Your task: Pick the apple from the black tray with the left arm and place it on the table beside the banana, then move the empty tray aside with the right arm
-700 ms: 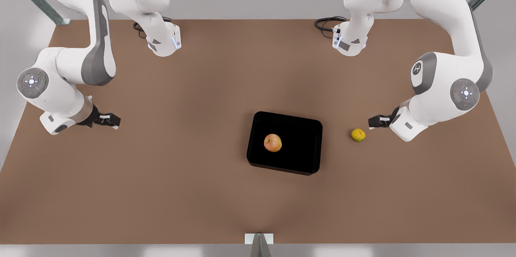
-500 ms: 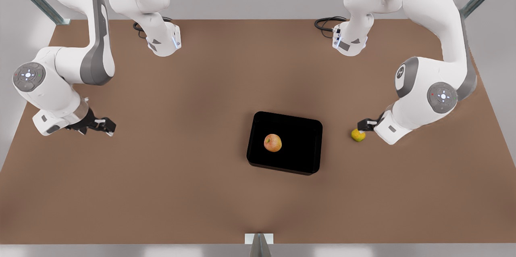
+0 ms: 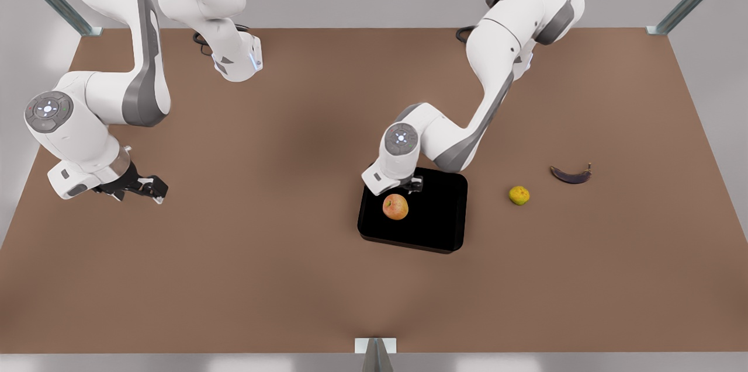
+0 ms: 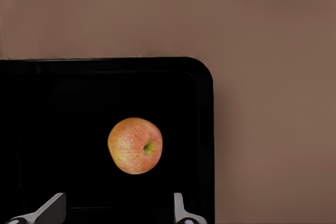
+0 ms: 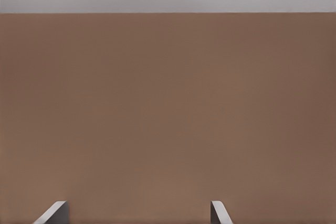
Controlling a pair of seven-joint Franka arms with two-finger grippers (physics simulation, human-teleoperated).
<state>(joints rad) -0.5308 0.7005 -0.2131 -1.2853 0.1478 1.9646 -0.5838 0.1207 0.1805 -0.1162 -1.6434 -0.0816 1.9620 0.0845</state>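
Apple (image 3: 395,207), blotchy red-orange and yellow, lying loose inside black tray (image 3: 444,226) toward the front view's left half; stem dimple visible in the left wrist view (image 4: 135,146). Tray (image 4: 206,129) flat on brown table (image 3: 280,243), near centre. Left gripper (image 3: 412,184) poised over the tray's far rim, just beyond the apple, not touching it; fingers (image 4: 51,209) spread wide, nothing between them, apple ahead of the gap in the left wrist view. Right gripper (image 3: 146,188) waiting near the table's edge at the front view's left, well apart from the tray, fingertips (image 5: 55,212) likewise parted and empty (bare table (image 5: 168,114) ahead of them). Banana (image 3: 571,174), dark purple-brown, on the table at the front view's right, well clear of the tray. Small yellow-green round fruit (image 3: 519,195) between tray and banana, touching neither.
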